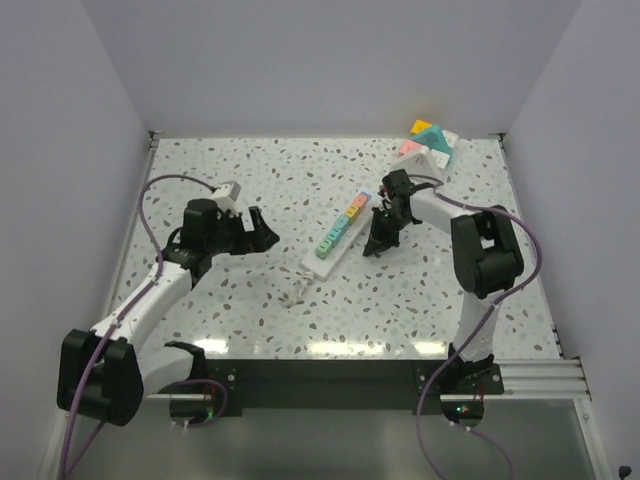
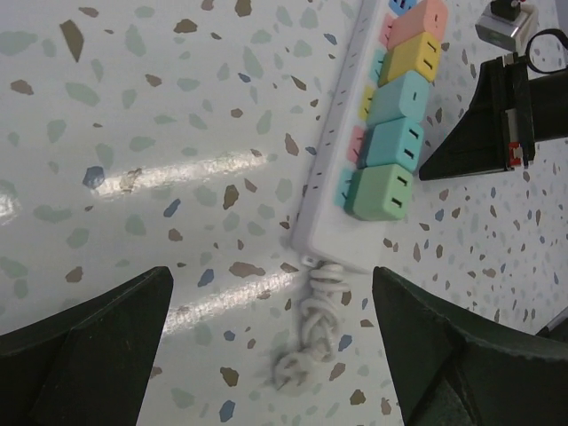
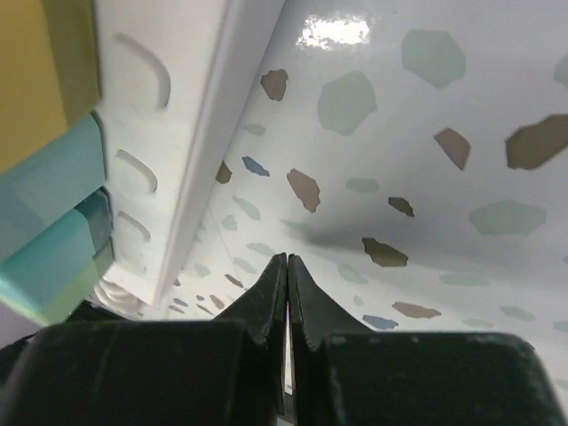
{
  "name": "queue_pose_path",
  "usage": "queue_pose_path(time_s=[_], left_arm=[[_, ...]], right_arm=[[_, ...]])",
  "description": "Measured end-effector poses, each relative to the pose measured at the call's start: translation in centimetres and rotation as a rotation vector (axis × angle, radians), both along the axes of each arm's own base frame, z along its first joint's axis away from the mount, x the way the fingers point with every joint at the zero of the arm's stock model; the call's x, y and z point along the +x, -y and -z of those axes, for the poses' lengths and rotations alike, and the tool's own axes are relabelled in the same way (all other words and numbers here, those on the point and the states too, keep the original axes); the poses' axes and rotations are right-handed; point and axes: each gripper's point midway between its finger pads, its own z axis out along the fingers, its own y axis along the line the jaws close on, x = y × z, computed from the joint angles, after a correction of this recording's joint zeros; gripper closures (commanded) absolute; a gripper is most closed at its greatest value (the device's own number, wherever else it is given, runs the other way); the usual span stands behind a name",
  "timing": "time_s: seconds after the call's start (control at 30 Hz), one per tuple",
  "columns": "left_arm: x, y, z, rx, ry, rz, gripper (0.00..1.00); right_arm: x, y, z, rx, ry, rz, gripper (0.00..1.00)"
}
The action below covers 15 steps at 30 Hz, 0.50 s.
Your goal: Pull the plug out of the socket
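A white power strip [image 1: 338, 236] lies diagonally mid-table with several coloured plugs in a row: green [image 2: 379, 193], teal [image 2: 397, 144], lighter teal, yellow [image 2: 410, 59] and pink. Its coiled white cord [image 2: 318, 327] lies at the near end. My left gripper [image 1: 262, 230] is open, hovering left of the strip; in the left wrist view its fingers [image 2: 84, 355] frame the cord end. My right gripper [image 1: 374, 246] is shut and empty, tip low beside the strip's right edge [image 3: 191, 169].
Pastel coloured blocks [image 1: 430, 145] sit at the far right corner of the table. White walls enclose the table on three sides. The speckled tabletop [image 1: 250, 310] shows between the arms.
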Motion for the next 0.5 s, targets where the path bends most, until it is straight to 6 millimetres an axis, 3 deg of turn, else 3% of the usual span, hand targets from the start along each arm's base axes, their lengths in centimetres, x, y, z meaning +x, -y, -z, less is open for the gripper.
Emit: queue_pose_path(time_s=[0.1, 0.13, 0.17, 0.27, 0.3, 0.4, 0.5], left_arm=[[0.8, 2.3, -0.1, 0.034, -0.015, 0.072, 0.0], [1.2, 3.3, -0.2, 0.054, -0.015, 0.102, 0.0], [1.7, 4.3, -0.4, 0.075, -0.007, 0.134, 0.0], [2.9, 6.9, -0.7, 0.161, 0.026, 0.224, 0.0], [3.2, 7.7, -0.7, 0.192, 0.041, 0.256, 0.0], [3.2, 9.1, -0.1, 0.295, 0.084, 0.348, 0.0], [2.8, 9.6, 1.0, 0.387, 0.115, 0.43, 0.03]], right_arm=[[0.3, 0.8, -1.3, 0.014, 0.017, 0.043, 1.0], [0.7, 1.2, -2.0, 0.007, 0.039, 0.062, 0.96], [1.0, 1.7, -2.9, -0.001, 0.065, 0.082, 0.75], [1.7, 2.8, -6.0, -0.023, 0.155, 0.126, 0.39], [1.8, 3.0, -7.2, -0.026, 0.184, 0.134, 0.33], [2.0, 3.3, -10.0, -0.028, 0.251, 0.135, 0.28], [1.8, 3.6, -10.8, -0.041, 0.268, 0.14, 0.28]])
